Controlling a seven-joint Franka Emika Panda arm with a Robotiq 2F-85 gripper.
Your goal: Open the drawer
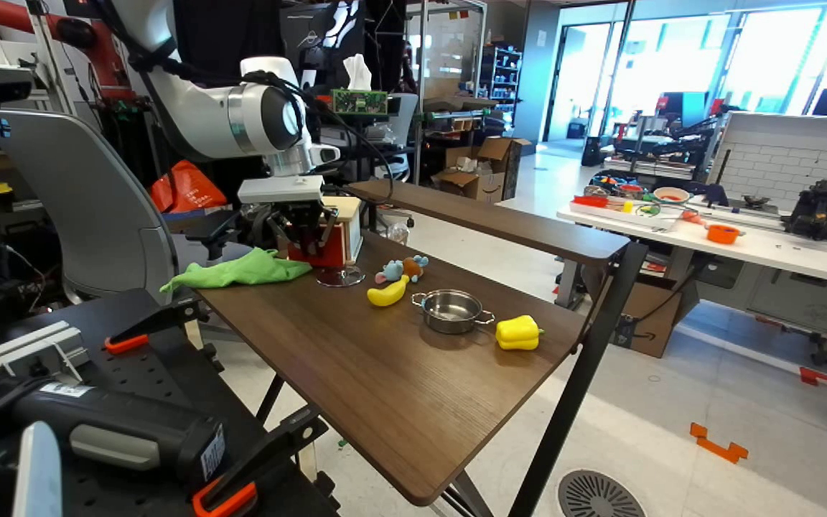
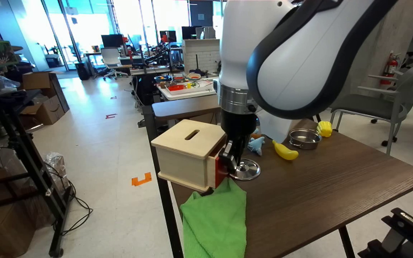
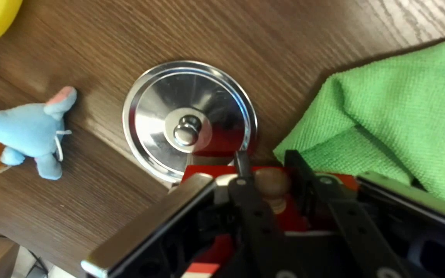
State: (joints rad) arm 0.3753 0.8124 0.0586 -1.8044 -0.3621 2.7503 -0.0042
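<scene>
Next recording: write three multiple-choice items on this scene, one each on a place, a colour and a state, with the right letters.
1. In the wrist view, where is the knob of the drawer relative to the fingers of the hand?
A) left of both B) between them C) right of both

2. What colour is the cloth?
A) blue B) white C) green

3. How does the pot stand?
A) uncovered B) lidded C) upside down

1: B, one finger shows on each side.
2: C, all three views show it green.
3: A, both exterior views show its inside, and the metal lid lies apart.
</scene>
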